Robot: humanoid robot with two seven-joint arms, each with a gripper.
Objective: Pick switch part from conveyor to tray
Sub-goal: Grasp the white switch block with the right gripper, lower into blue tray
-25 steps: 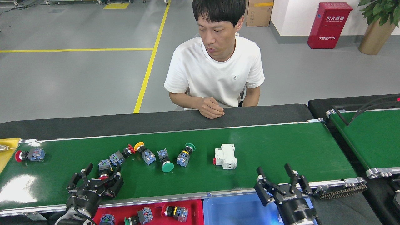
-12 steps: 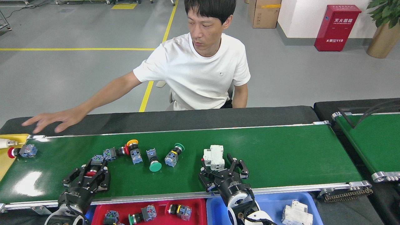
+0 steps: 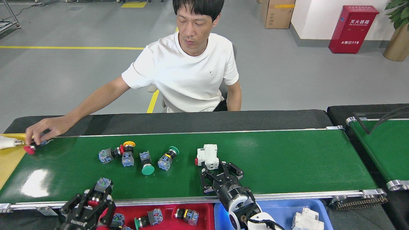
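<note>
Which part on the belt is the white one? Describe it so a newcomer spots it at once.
Start at the conveyor, the long green belt with silver rails. Near its middle, just beyond the right gripper, lies the white breaker. It is a boxy white block, while the parts to its left are blue-bodied push buttons with coloured caps.

Left pincer (image 3: 96,199) clamped shut; right pincer (image 3: 220,171) spread open.

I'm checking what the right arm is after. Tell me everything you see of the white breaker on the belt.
The white breaker is a blocky plastic unit with stepped sides and a small red tab at its left end. It lies on the green belt, right of the push-button switches. The right claw sits open just below it, fingers near its lower edge.
</note>
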